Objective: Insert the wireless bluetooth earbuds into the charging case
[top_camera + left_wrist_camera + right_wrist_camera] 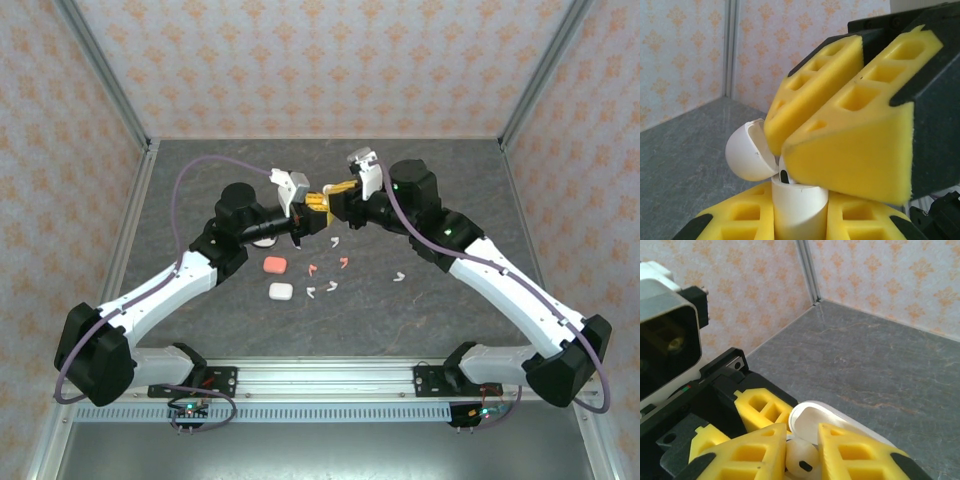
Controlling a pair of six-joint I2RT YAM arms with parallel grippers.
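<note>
Right gripper (801, 452), reaching in from 3 o'clock to meet the left arm above mid-table, pinched a white earbud (801, 458) at the mouth of the open charging case (799, 207), bulb showing, stem hidden. Left gripper (800, 222) clamped that upright case, its lid (747, 150) flipped toward 12 o'clock.

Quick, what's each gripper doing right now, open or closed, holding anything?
Left gripper: closed on the open white charging case.
Right gripper: closed on a white earbud at the case's mouth.
</note>
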